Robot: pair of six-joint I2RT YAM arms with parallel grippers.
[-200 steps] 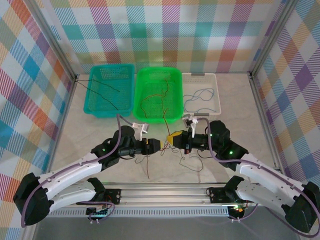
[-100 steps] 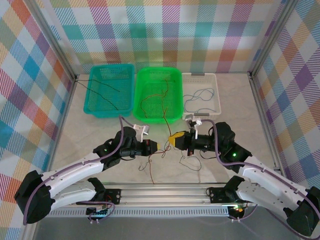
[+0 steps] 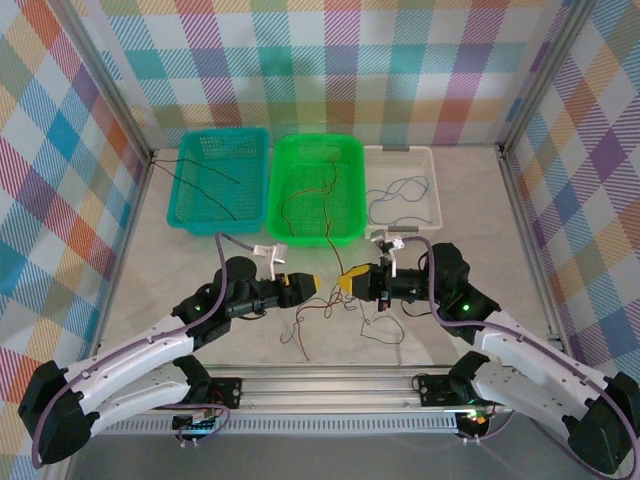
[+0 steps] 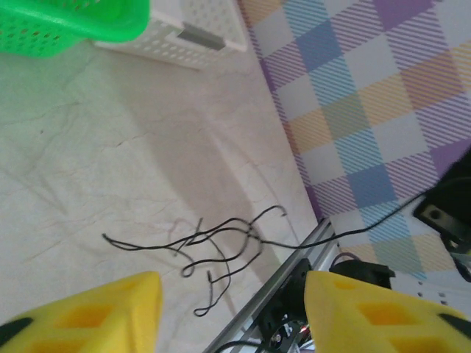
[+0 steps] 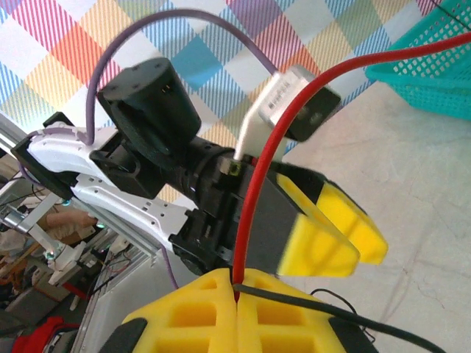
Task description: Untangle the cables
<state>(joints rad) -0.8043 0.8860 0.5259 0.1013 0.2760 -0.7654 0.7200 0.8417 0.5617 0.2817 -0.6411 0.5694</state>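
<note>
A small red-and-black tangle of cables is left on the desk between the arms, others apparently sorted into the teal basket, green basket and white basket; the right end effector pinches a red and a black strand, while the left end effector gapes empty.

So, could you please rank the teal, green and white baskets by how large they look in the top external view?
1. Green basket and teal basket: look about alike.
2. White basket: smallest.
</note>
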